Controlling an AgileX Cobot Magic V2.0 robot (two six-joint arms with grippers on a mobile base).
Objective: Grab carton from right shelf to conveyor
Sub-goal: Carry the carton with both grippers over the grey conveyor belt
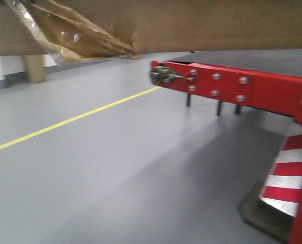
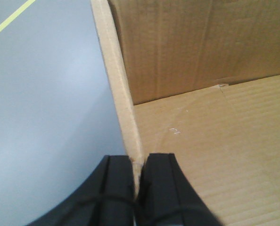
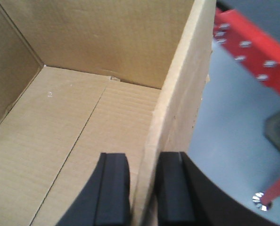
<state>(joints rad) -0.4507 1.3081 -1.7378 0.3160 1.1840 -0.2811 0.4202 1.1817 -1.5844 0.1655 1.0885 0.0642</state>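
Though the front view catches only the underside of the carton, which fills the top of the frame with a crumpled strip of tape at its left end, the two wrist views look down through its open top onto the cardboard bottom. The carton hangs in the air above the floor, near the end of the conveyor but not on it.

The left claw is closed almost fully on the carton's left wall. One black finger is inside and one outside, and the top edge of the cardboard runs away between them. The right claw pinches the right wall the same way.

Only the front view shows the dark belt on top of the red frame, seen just under the carton's lower edge. It also shows the red-and-white striped leg at near right. The right wrist view shows the red frame beyond the carton's right wall, with a gap of floor between them. To the left the floor lies open, crossed by a yellow line.
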